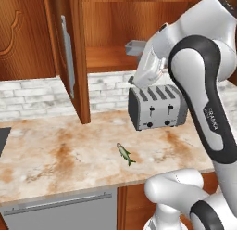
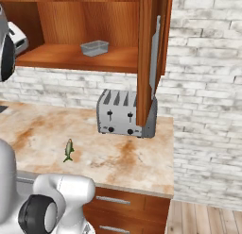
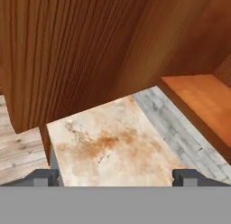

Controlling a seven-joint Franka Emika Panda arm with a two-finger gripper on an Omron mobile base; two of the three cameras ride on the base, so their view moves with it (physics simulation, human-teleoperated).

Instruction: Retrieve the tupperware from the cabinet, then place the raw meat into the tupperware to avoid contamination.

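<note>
Cabinet (image 2: 94,20) is standing open, both doors swung wide, and the tupperware (image 2: 94,47) is sitting on the shelf (image 2: 71,56) inside, a small grey tub toward the middle. The gripper (image 3: 116,175) is holding its tips far apart, nothing between them, looking past the open door (image 3: 67,51) down at the counter (image 3: 113,142) with the shelf edge off to one side. The tub is lying apart from the hand. The fish (image 1: 125,153) is lying on the counter in front of the toaster (image 1: 156,106), well below the shelf
</note>
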